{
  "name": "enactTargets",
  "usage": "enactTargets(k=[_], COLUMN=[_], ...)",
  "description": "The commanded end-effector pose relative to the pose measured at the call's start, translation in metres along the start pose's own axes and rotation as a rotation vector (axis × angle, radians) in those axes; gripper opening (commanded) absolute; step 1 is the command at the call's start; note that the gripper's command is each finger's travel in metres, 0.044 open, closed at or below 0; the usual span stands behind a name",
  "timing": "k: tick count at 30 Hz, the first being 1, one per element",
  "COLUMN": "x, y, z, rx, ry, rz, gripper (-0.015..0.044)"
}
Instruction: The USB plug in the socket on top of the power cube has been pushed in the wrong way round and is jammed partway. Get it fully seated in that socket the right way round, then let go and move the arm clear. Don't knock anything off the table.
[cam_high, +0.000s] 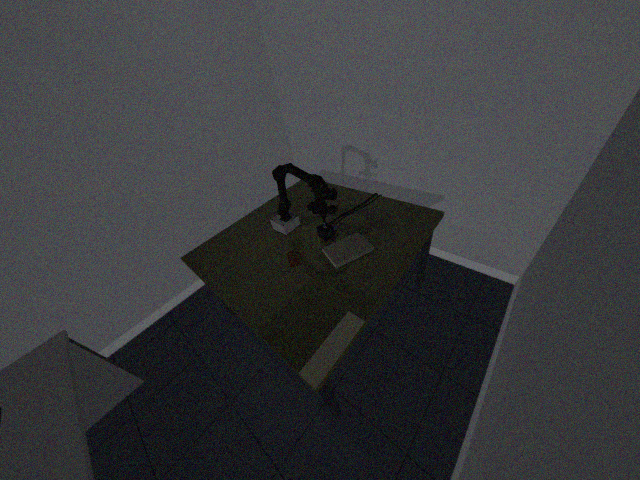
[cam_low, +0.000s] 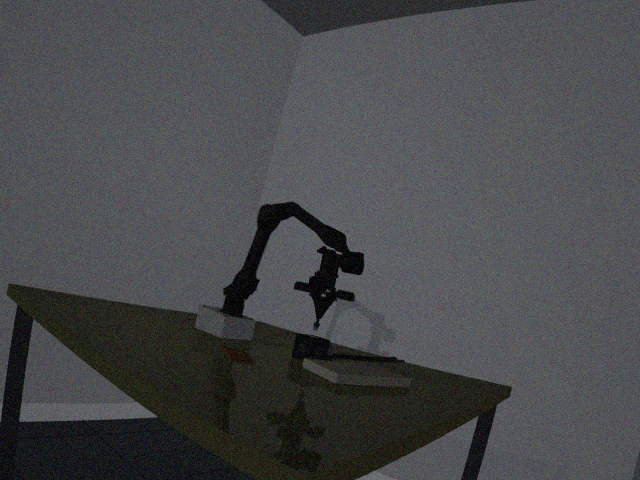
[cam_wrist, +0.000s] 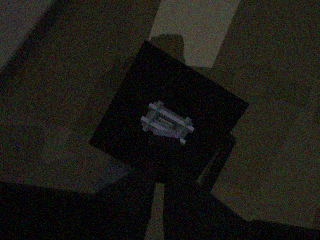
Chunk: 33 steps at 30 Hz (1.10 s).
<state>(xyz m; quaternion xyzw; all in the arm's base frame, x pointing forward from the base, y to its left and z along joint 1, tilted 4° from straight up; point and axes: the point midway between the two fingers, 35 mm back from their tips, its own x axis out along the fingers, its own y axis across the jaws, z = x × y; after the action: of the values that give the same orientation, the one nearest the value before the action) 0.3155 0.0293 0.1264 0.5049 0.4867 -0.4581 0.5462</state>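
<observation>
Well, the bench (cam_high: 248, 268) (cam_low: 155, 351) (cam_wrist: 280, 165) spreads across the middle of the top view and the lower half of the exterior one. Its dark arm (cam_high: 282, 196) (cam_low: 253, 253) arches rightward from a pale base block (cam_high: 279, 225) (cam_low: 227, 329). The hand (cam_high: 324, 219) (cam_low: 316, 321) (cam_wrist: 161, 174) points down, its fingers clamped on the USB plug (cam_low: 316, 326), a tiny piece at their tips. A pale flat slab (cam_high: 347, 250) (cam_low: 361, 373) lies just beside the power cube (cam_high: 326, 232) (cam_low: 310, 347) (cam_wrist: 170, 80), towards the lower right of the cube in the top view. A red object (cam_high: 294, 258) (cam_low: 237, 354) is left of both. Centre frame in the wrist view, the cube's pale-rimmed socket (cam_wrist: 175, 116) shows just above the fingertips; in the exterior view the plug hangs directly below the hand, near the cube's top but apart from it, its way round too dark to tell
</observation>
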Motion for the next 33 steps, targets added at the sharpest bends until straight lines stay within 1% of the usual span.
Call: enactTargets(k=[1,33], x=[0.0005,0.0005], y=[-0.0005,-0.0005], z=[0.0,0.0], rx=[-0.1,-0.938], ry=[0.0,0.001], rz=[-0.002,-0.002], gripper=[0.0,0.0])
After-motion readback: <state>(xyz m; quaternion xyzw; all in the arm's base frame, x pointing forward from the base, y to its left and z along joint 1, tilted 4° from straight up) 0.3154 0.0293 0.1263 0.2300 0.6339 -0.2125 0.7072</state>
